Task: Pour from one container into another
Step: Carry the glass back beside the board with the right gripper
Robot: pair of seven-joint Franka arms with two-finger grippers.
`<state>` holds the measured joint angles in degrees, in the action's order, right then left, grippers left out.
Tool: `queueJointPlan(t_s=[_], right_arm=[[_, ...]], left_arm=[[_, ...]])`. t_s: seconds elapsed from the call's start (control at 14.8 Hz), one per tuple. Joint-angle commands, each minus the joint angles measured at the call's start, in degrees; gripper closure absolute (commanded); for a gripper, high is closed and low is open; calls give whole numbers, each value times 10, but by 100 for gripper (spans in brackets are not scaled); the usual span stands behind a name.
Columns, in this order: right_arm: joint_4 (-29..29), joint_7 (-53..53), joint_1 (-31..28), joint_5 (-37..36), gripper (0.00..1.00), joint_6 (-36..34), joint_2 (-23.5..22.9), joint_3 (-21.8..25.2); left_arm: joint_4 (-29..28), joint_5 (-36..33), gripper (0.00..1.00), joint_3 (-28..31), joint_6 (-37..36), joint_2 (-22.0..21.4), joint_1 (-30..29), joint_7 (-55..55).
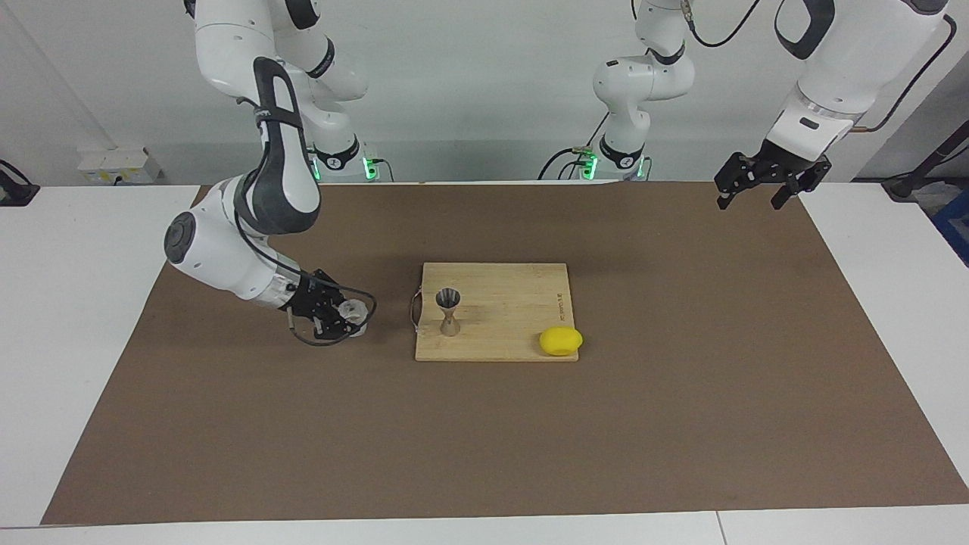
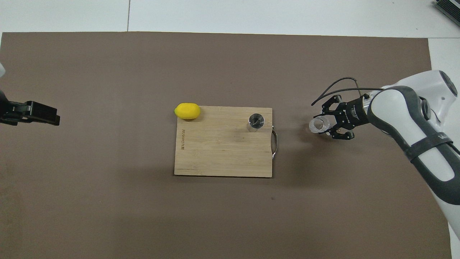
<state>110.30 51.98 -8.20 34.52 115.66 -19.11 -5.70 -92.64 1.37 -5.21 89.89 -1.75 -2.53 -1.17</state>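
The clear cup (image 1: 354, 311) is at mat level toward the right arm's end of the table, beside the cutting board; it also shows in the overhead view (image 2: 319, 125). My right gripper (image 1: 342, 315) comes in low from the side, its fingers on either side of the cup and closed on it (image 2: 325, 125). The metal jigger (image 1: 449, 310) stands upright on the board's corner closest to the cup (image 2: 256, 122). My left gripper (image 1: 752, 202) is open and empty, waiting high over the mat at the left arm's end (image 2: 43, 115).
The wooden cutting board (image 1: 515, 318) lies at the middle of the brown mat, its metal handle (image 2: 275, 144) toward the cup. A yellow lemon (image 1: 561, 341) sits at the board's corner toward the left arm's end, farther from the robots (image 2: 187, 110).
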Motion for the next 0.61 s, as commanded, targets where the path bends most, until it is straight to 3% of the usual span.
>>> queueJointPlan(t_s=[0.0, 0.34, 0.54], right_arm=[[29, -30, -23, 23, 100, 12, 15, -8], [41, -28, -35, 24, 92, 15, 18, -6], [55, -29, -37, 23, 78, 15, 22, -5]], left_arm=[[-17, -9, 0, -1, -1, -17, -2, -2], [-17, -9, 0, -1, -1, -17, -2, -2], [-17, -8, 0, -1, -2, -17, -2, -2]])
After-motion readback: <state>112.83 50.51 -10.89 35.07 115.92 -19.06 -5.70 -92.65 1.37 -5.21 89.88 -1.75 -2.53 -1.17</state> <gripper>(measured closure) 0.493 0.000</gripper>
